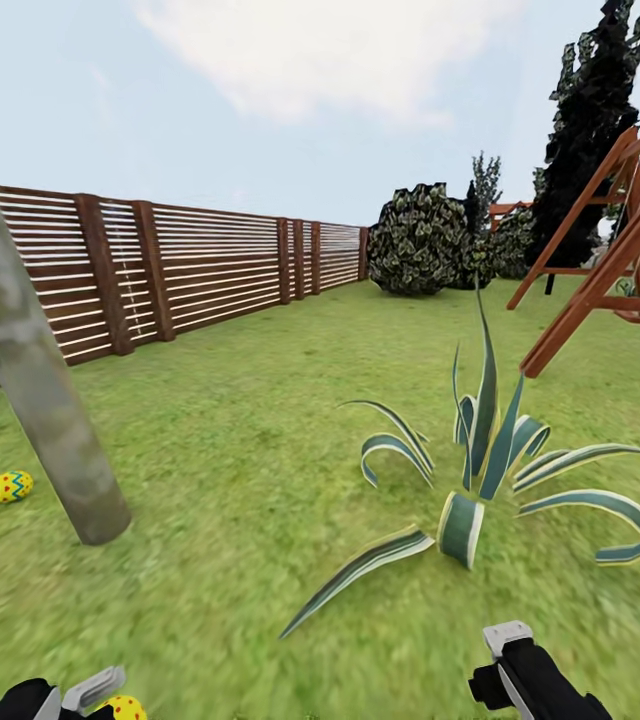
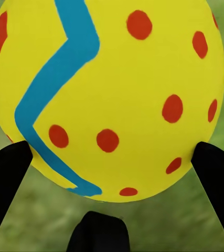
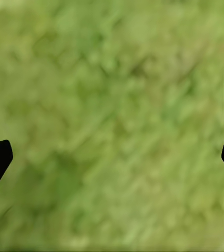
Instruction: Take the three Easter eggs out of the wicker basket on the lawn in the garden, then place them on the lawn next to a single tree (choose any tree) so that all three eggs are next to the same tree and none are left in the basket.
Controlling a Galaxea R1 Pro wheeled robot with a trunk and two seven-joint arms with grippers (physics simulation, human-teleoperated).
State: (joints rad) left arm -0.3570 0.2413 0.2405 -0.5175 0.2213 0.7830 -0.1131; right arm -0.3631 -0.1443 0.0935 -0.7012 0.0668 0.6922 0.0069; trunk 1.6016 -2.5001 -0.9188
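A pale mottled tree trunk (image 1: pixel 35 400) leans up from the lawn (image 1: pixel 250 450) at the left. One Easter egg (image 1: pixel 8 487), yellow with blue zigzags, lies on the grass just left of the trunk's base. My left gripper (image 1: pixel 100 700) sits at the bottom left corner, shut on a second yellow egg (image 1: pixel 125 708). In the left wrist view that egg (image 2: pixel 106 94) has red dots and a blue zigzag, with black fingers (image 2: pixel 4 178) pressing both its sides. My right gripper (image 1: pixel 508 640) at the bottom right is open over bare grass (image 3: pixel 112 126). The wicker basket is out of view.
A large striped agave plant (image 1: pixel 480 470) spreads its leaves right of centre, just ahead of my right arm. A wooden swing frame (image 1: pixel 610 250) stands at the far right. The brown slat fence (image 1: pixel 180 270) runs along the left, with bushes (image 1: pixel 420 240) and a dark conifer (image 1: pixel 595 120) behind.
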